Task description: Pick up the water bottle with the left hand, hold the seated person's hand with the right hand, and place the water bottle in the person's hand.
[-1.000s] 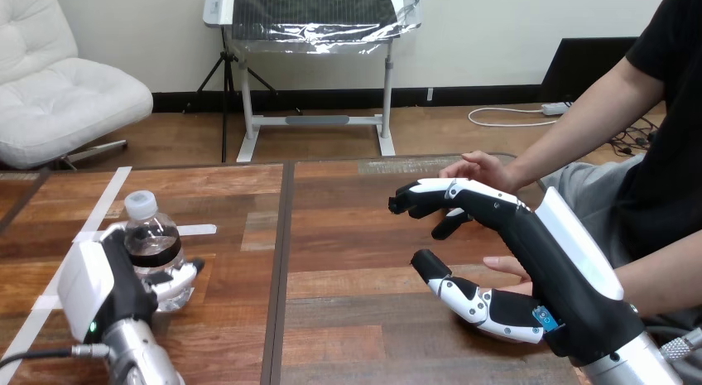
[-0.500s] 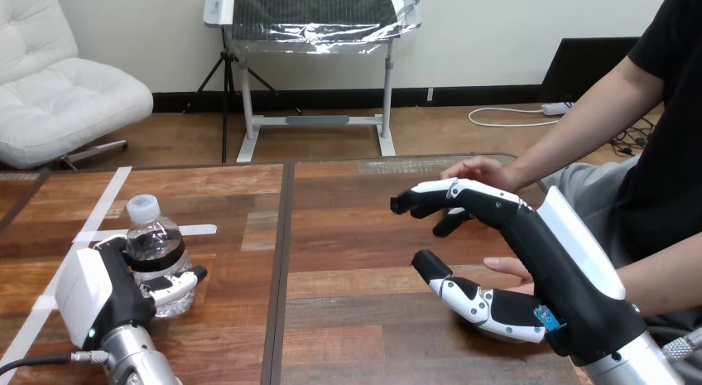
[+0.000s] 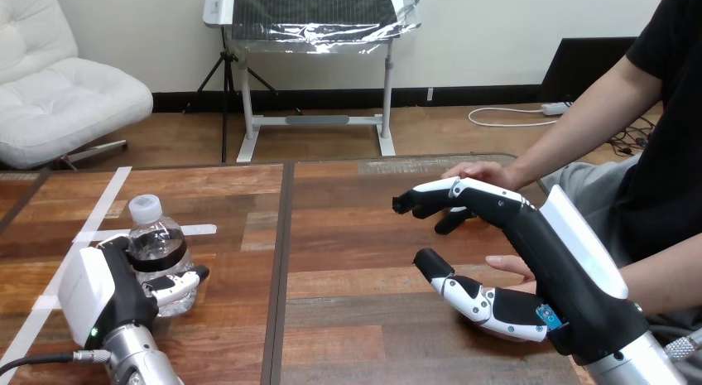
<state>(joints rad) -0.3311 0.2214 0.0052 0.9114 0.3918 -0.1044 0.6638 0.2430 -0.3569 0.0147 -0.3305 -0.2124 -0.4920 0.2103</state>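
A clear water bottle (image 3: 155, 246) with a white cap and a dark label stands near the table's left front. My left hand (image 3: 116, 291) is at its near left side, with fingers (image 3: 178, 286) curled round its lower part. My right hand (image 3: 530, 236) hangs over the table's right side, fingers stretched out to the left and thumb (image 3: 451, 281) spread below them. The person's hand (image 3: 507, 265) lies in the gap between thumb and fingers, beside my palm and not clasped. Their other hand (image 3: 484, 171) rests behind my fingertips.
The wooden table (image 3: 348, 236) has a dark seam (image 3: 281, 244) running front to back down its middle. White tape strips (image 3: 101, 209) cross its left part near the bottle. The person's forearm (image 3: 662, 281) comes in from the right edge.
My left hand has closed its fingers round the bottle. My right hand has stayed in place. The person's far hand has lowered a touch.
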